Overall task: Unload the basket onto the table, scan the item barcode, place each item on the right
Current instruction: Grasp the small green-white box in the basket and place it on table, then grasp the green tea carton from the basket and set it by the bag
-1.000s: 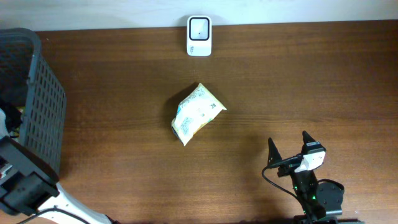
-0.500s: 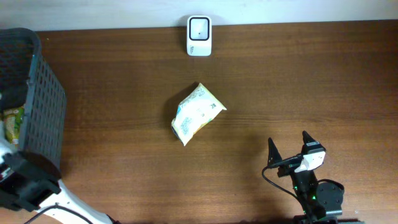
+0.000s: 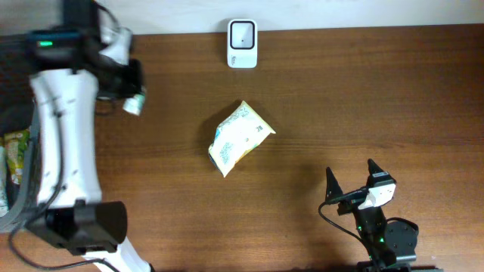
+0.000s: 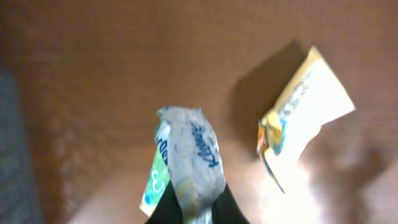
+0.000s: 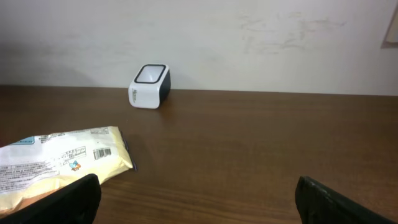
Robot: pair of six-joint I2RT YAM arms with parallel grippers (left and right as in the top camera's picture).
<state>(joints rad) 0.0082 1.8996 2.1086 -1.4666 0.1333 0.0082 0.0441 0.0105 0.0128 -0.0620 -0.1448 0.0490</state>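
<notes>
Over the far-left part of the table (image 3: 378, 98), the left gripper (image 3: 130, 89) is clamped tight on a small soft packet (image 3: 134, 103) with a white-and-green wrapper and blue script. The wrist view shows it pinched at its lower end and hanging clear of the wood. Step in hand, as judged: carry it to the barcode scanner (image 3: 243, 43), which stands at the far edge, centre, well to the right of the held packet. No barcode shows on this packet in any view, so I cannot tell which face carries it. Expect to turn the wrist and offer each face to the scanner window in turn. The wrapper looks crumpled, so present it as flat as the grip allows and hold it steady near the window. Keep the path on the far side of the yellow packet (image 3: 238, 138) lying mid-table; its own barcode faces the right wrist camera and should stay out of the scanner's sight. The right gripper (image 3: 352, 174) is spread wide and empty, parked near right, well apart. Counts: scanner, one; packets outside the basket (image 4: 9, 162), two (one held, one lying); basket, one, at the left edge, with at least one green-wrapped item (image 3: 15, 147) inside, the rest hidden by the arm; arms, two.
</notes>
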